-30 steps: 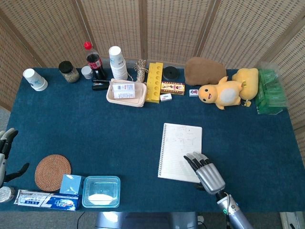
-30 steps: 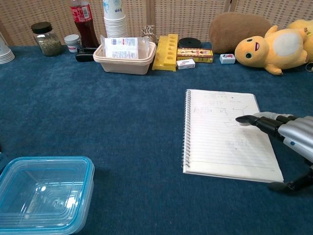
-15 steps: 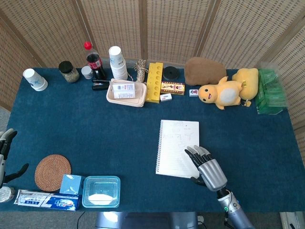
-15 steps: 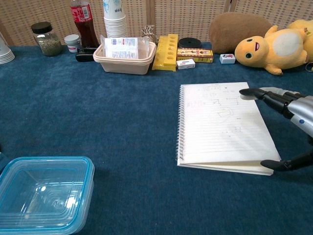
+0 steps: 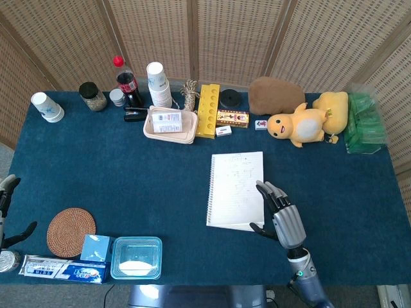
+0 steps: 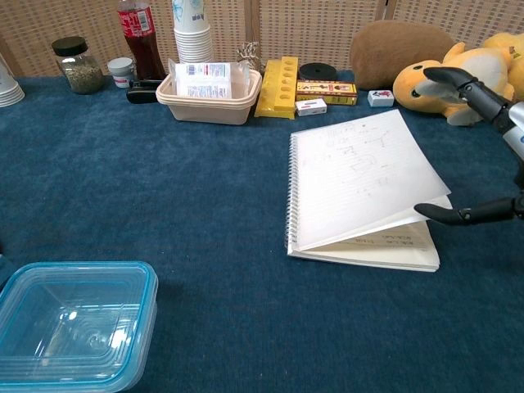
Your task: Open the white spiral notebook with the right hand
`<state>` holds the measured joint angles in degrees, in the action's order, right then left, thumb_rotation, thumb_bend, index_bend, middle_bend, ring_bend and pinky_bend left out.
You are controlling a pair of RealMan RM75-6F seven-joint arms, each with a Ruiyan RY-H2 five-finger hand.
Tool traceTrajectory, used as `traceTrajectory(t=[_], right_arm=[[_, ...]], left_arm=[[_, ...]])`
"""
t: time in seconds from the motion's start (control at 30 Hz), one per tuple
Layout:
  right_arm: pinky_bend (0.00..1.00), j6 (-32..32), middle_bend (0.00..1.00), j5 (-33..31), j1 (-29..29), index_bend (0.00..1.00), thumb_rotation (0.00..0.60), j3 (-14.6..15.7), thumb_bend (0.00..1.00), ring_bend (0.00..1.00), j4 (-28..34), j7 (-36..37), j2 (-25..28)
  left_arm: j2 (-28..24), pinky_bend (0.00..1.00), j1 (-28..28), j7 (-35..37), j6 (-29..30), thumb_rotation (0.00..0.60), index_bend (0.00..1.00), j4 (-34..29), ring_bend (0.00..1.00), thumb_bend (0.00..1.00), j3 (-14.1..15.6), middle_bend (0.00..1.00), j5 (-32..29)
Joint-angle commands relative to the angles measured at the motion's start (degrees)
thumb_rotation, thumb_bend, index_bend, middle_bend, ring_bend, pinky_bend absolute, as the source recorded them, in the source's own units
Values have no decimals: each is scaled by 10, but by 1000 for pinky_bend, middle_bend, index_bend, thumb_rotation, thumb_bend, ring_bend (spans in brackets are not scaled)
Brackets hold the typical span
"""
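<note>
- The white spiral notebook (image 6: pixel 360 192) lies on the blue table (image 5: pixel 128 173) right of centre, its spiral along the left edge; the top sheet is raised at its right edge, with the pages beneath showing in the chest view.
- The right hand (image 5: pixel 282 218) sits at the notebook's lower right corner with fingers spread; the thumb (image 6: pixel 467 213) reaches in under the lifted edge, and the other fingers (image 6: pixel 463 86) stand well above the sheet; I cannot tell whether the paper is pinched or merely resting on the thumb.
- If the sheet only rests on the thumb, it may slide off and fall flat again; a loose contact would cause that.
- Only a thin layer appears lifted; the risk is turning one sheet while the rest stays shut beneath.
- A sideways pull instead of an arc over the spiral could drag the whole notebook across the cloth; nothing holds it down.
- A hard push on the thin edge could crease or tear it at the coil.
- The yellow plush toy (image 5: pixel 302 126) lies just behind the raised fingers in the chest view; a wide sweep might knock it.
- The left hand (image 5: pixel 8 208) shows at the table's far left edge, fingers apart, holding nothing.
</note>
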<state>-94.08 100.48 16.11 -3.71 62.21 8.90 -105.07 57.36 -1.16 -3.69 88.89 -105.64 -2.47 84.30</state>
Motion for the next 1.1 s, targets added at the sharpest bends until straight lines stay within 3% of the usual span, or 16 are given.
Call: traceTrajectory(t=[0.03, 0.4, 0.87, 1.1], right_arm=[[275, 9, 163, -8, 8, 28, 600, -5, 161, 147, 20, 9, 3], [335, 106, 163, -59, 37, 28, 600, -12, 143, 168, 149, 6, 43], [369, 232, 159, -132, 90, 16, 600, -39, 109, 169, 327, 19, 82], [371, 298, 133, -182, 120, 2, 600, -57, 106, 169, 388, 17, 96]], left_arm=[[0, 29, 0, 1, 1, 600, 82, 0, 32, 201, 0, 62, 1], [1, 28, 3, 3, 3, 600, 81, 0, 31, 200, 1, 62, 4], [5, 29, 6, 5, 9, 600, 81, 0, 29, 201, 2, 62, 12], [5, 28, 10, 8, 14, 600, 81, 3, 27, 200, 3, 60, 12]])
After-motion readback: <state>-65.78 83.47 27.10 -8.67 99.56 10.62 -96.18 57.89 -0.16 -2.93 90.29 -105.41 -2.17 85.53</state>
